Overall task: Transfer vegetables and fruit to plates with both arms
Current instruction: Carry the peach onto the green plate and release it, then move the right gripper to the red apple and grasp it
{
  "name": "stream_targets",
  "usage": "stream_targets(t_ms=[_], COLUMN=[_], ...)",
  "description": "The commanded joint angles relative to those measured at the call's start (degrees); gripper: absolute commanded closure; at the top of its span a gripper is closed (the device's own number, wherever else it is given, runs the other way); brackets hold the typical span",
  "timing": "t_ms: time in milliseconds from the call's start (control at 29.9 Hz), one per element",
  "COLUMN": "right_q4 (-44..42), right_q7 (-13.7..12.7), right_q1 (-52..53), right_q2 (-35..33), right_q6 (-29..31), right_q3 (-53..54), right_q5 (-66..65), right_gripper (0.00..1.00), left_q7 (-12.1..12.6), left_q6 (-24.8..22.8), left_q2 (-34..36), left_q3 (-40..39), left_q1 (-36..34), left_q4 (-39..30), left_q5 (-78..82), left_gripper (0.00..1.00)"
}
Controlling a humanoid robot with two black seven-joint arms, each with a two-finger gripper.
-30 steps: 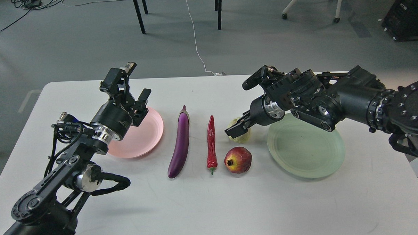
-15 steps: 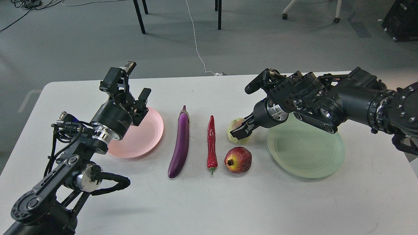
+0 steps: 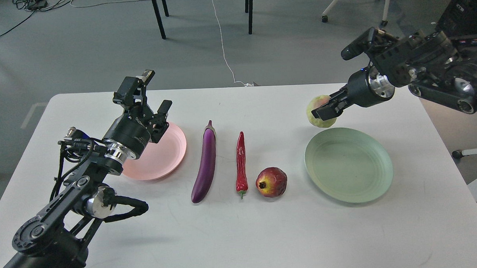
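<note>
My right gripper (image 3: 324,112) is shut on the yellow-green fruit (image 3: 318,116) and holds it in the air above the far edge of the pale green plate (image 3: 348,164). The purple eggplant (image 3: 205,161), the red chilli pepper (image 3: 241,164) and the pomegranate (image 3: 271,182) lie in a row on the white table between the plates. My left gripper (image 3: 152,98) is open and empty, raised over the far left side of the pale pink plate (image 3: 162,154).
The white table (image 3: 242,237) ends close to the right of the green plate. Black table legs, cables and a chair base stand on the grey floor beyond the far edge.
My right gripper closed on the yellow-green fruit, lifted it from beside the pomegranate and carried it up and right, to above the green plate's far edge. The left arm has not moved.
</note>
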Motion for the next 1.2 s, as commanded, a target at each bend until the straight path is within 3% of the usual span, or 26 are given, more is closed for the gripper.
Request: stream_targets(t_ms=[0,334,434,501,534,735,935,1169], right_q4=[1.1,0.1,-1.1,-1.0,-1.0,0.7,10.8,13.5], right_q7=[0.0,0.0,0.0,0.0,0.0,0.0,0.0,0.0], right_q1=[-2.1,-10.0,-10.7,-10.7,-10.6,-9.7,-3.6,-3.0], right_q2=[-4.6,-4.1,-3.0,-2.8,-2.8,-3.0,-2.8,5.4], right_q6=[-0.2,-5.5,-6.7,-6.9,-6.9,-6.8,-6.2,-6.0], right_q3=[-1.1,0.1,0.2,0.4,0.5,2.4,7.6,7.4], right_q5=[-2.3,-2.3,-2.3,-2.3,-2.3,-2.2,-1.2,-1.3], right_gripper=[0.52,0.43,0.29,0.10,0.06,0.02,0.02,0.02], left_q7=[0.0,0.0,0.0,0.0,0.0,0.0,0.0,0.0], left_q6=[0.0,0.0,0.0,0.0,0.0,0.0,-0.1,-0.1], left_q2=[0.0,0.2,0.2,0.0,0.0,0.2,0.2,0.2], left_q3=[0.1,0.0,-0.1,-0.1,-0.2,-0.3,-0.1,-0.2], left_q1=[0.0,0.0,0.0,0.0,0.0,0.0,0.0,0.1], left_q4=[0.0,-0.1,-0.1,-0.1,-0.1,-0.1,-0.1,-0.1], left_q5=[0.0,0.0,0.0,0.0,0.0,0.0,0.0,0.0], left_gripper=[0.01,0.01,0.01,0.01,0.01,0.01,0.01,0.01])
